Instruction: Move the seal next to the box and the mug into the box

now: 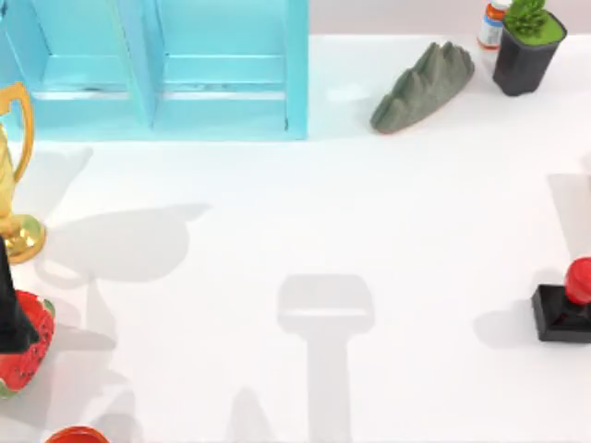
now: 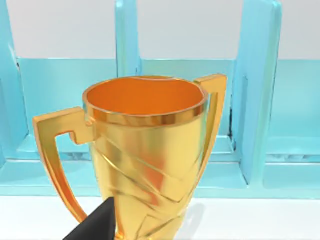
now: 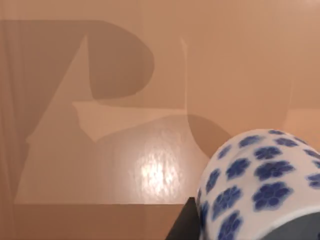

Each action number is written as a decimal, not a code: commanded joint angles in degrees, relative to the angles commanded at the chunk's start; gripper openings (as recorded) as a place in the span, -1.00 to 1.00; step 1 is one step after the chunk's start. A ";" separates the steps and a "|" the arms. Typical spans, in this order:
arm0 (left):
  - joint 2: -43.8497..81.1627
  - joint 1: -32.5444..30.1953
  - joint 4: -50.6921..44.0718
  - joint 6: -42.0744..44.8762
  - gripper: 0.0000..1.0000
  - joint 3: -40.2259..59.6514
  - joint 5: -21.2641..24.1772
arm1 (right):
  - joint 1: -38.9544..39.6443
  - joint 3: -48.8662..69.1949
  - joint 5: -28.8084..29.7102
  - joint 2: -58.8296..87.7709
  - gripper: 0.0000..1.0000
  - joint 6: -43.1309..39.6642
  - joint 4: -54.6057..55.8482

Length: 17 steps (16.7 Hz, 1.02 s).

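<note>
While the mug (image 3: 260, 185) sits in our right arm's fingers (image 3: 184, 222), the seal (image 1: 565, 309) waits on the desk (image 1: 277, 231).
A tan surface (image 3: 100, 75), likely the box floor, lies under the mug, on which the fingers look clamped; the seal stands untouched at the desk's right edge. We judge the mug step in hand: next it wants lowering and release, then the seal's move. Our left arm is parked at the left by the trophy (image 1: 14, 185); its grip we cannot tell.
</note>
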 joint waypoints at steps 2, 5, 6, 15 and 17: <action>0.00 0.00 0.00 0.00 1.00 0.00 0.00 | 0.00 0.00 0.00 0.00 -1.00 0.00 0.00; 0.00 0.00 0.00 0.00 1.00 0.00 0.00 | 0.00 0.00 0.00 0.00 -0.55 0.00 0.00; 0.00 0.00 0.00 0.00 1.00 0.00 0.00 | 0.00 0.00 0.00 0.00 -0.40 0.00 0.00; 0.00 0.00 0.00 0.00 1.00 0.00 0.00 | 0.00 0.00 0.00 0.00 0.96 0.00 0.00; 0.00 0.00 0.00 0.00 1.00 0.00 0.00 | 0.00 0.00 0.00 0.00 1.00 0.00 0.00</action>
